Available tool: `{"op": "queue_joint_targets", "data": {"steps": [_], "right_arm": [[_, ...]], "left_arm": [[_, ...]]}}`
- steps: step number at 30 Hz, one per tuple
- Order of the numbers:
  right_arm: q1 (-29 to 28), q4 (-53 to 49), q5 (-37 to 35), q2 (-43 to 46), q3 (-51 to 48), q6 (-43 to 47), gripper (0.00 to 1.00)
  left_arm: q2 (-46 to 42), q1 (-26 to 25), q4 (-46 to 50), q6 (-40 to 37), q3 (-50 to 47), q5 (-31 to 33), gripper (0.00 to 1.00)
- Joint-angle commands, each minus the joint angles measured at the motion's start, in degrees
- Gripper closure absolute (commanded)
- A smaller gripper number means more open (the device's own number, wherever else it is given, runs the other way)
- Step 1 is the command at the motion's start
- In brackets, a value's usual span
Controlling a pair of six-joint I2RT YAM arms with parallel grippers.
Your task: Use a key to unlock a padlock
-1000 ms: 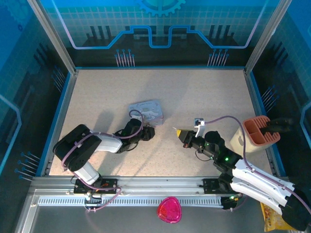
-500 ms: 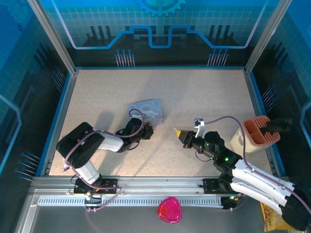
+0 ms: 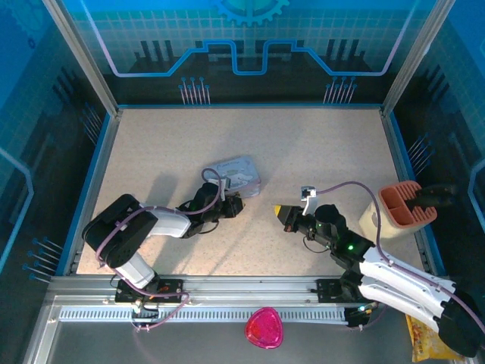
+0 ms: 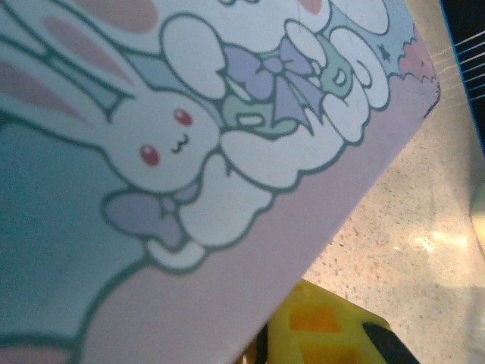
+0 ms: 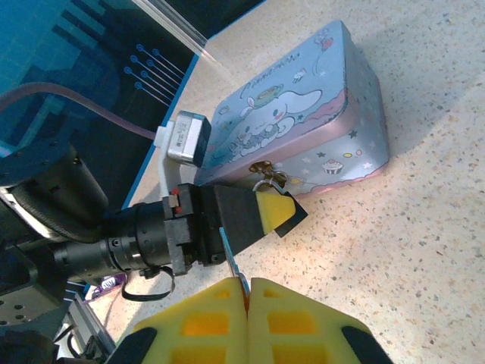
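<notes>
The right gripper (image 5: 248,292) is pinching the tiny slim silvery key (image 5: 230,256) in the seam between its closed yellow pads. The key's long axis is running straight out from the fingertips, its free end pointing at the black left gripper (image 5: 282,214). That gripper's fingers are lying together in a wedge, right at the tiny padlock (image 5: 263,180) — whether they are clamping it I cannot tell. The padlock is hanging at the brassy clasp on the front wall of the flat pastel tin box with a cartoon print (image 5: 303,117), its thin shackle loop showing — its direction is too small to read. The tin is resting on the speckled table (image 3: 318,144), lid closed, contents hidden.
</notes>
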State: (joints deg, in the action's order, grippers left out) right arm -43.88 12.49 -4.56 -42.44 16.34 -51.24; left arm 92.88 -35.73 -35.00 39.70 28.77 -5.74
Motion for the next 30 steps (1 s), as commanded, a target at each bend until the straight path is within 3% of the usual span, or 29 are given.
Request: {"op": "queue_joint_targets", "data": {"steps": [1,12,27,30], "right_arm": [[-0.5,-1.4,-1.0,-0.6,0.0,-1.9,1.00],[0.5,9.9,6.2,-11.4,-1.3,-9.3,1.00],[2.1,32.3,11.0,-28.8,-3.9,-22.6,1.00],[2.6,32.1,11.9,-30.3,-3.3,-23.0,1.00]], "left_arm": [[-1.7,0.1,-3.6,3.5,0.5,-4.5,0.97],[1.1,-0.1,-13.7,16.1,-1.1,-6.8,1.00],[1.1,-3.0,-20.0,25.3,-3.4,-1.0,1.00],[0.2,-3.3,-19.8,26.0,-3.8,-0.1,1.00]]}}
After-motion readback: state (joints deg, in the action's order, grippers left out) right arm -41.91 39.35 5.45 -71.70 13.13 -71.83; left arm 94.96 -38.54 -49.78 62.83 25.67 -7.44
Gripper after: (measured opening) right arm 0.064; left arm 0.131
